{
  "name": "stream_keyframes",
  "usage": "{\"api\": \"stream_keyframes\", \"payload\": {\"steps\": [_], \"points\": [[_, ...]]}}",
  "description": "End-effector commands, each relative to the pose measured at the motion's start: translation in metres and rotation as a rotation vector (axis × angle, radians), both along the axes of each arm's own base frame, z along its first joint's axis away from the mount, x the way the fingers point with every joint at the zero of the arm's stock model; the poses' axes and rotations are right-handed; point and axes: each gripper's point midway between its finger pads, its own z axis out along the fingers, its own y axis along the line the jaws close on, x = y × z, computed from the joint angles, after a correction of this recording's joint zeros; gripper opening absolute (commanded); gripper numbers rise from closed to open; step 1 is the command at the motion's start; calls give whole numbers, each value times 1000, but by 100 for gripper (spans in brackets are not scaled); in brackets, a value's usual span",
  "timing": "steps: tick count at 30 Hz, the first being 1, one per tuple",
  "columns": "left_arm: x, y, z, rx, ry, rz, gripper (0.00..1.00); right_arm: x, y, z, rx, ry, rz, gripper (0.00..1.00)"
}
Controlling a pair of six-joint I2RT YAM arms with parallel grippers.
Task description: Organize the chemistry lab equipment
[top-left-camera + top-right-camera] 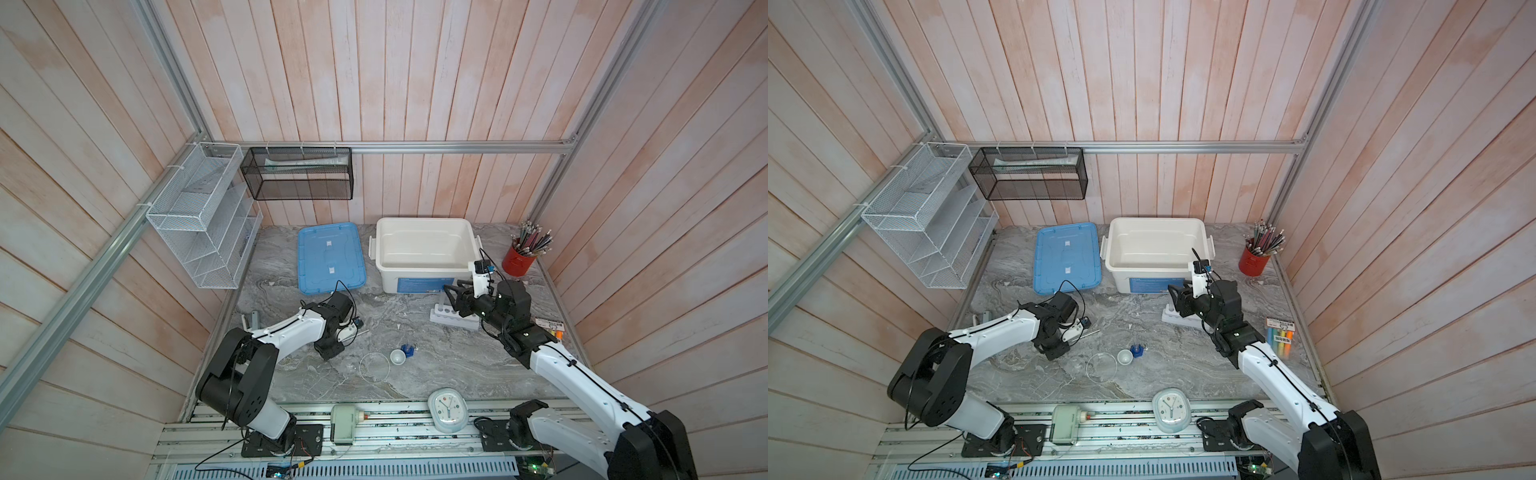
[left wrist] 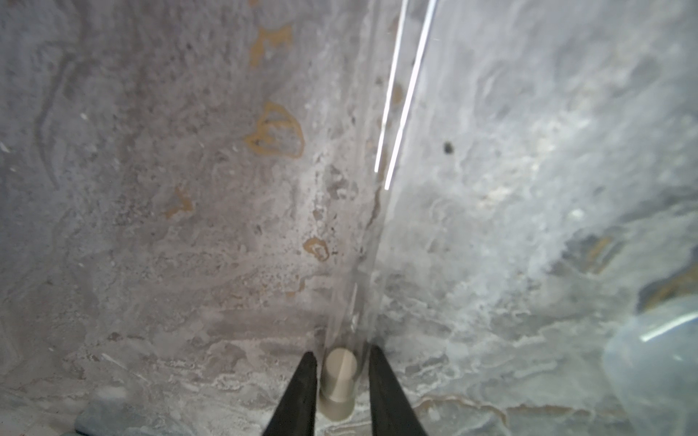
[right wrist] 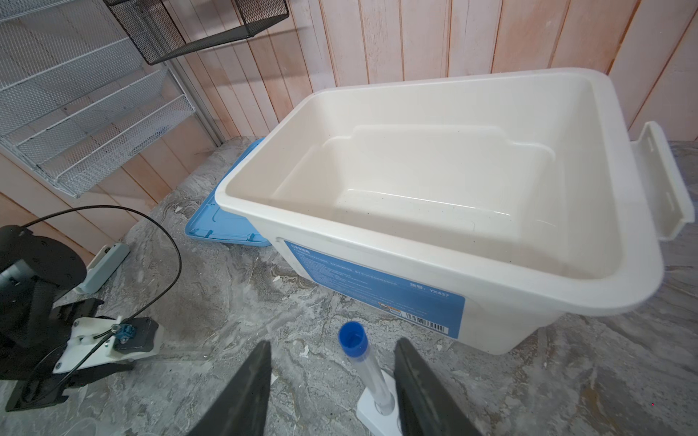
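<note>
A white-capped clear test tube (image 2: 340, 381) lies on the marble table, and my left gripper (image 2: 342, 353) is part open around its capped end. In a top view the tube (image 1: 362, 333) sticks out to the right of that gripper (image 1: 351, 338). The blue-capped tube (image 3: 353, 341) stands in an end hole of the white rack (image 3: 372, 411). My right gripper (image 3: 333, 341) is open near it without touching. Both top views show this gripper (image 1: 453, 297) over the rack (image 1: 444, 313). The small white bowl (image 1: 397, 356), the blue-based cylinder (image 1: 408, 350) and the clear round vessel (image 1: 374, 367) sit mid-table.
An open white bin (image 1: 426, 222) stands at the back, with its blue lid (image 1: 330, 257) flat to its left. A red cup of pencils (image 1: 518, 259) is at the back right, markers (image 1: 1281, 334) at the right edge, and a pale clock (image 1: 448, 409) at the front.
</note>
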Motion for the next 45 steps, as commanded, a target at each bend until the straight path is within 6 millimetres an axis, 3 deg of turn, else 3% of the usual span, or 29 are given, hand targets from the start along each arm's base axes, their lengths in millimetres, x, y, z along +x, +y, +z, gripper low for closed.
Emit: {"api": "stream_keyframes", "payload": {"steps": [1, 12, 18, 26, 32, 38, 42, 45], "points": [[0, -2, 0, -7, -11, -12, 26, 0, 2, -6, 10, 17, 10, 53], [6, -9, 16, -50, -54, -10, 21, 1, 5, -4, 24, 37, 23, 52], [18, -26, 46, -177, -141, 24, 20, -1, 7, 5, 12, 45, 38, 52], [31, -42, 102, -334, -272, 35, 20, -16, 19, 31, -34, 16, 85, 52], [19, -42, 139, -401, -343, 16, 20, -33, 33, 53, -204, -22, 136, 52], [-19, -58, 166, -452, -300, -85, 20, -66, 59, 80, -373, -19, 322, 52], [-41, -69, 169, -425, -282, -186, 20, -85, 78, 80, -461, 31, 451, 53], [-51, -73, 167, -379, -289, -257, 20, -96, 92, 68, -487, 106, 558, 53]]}}
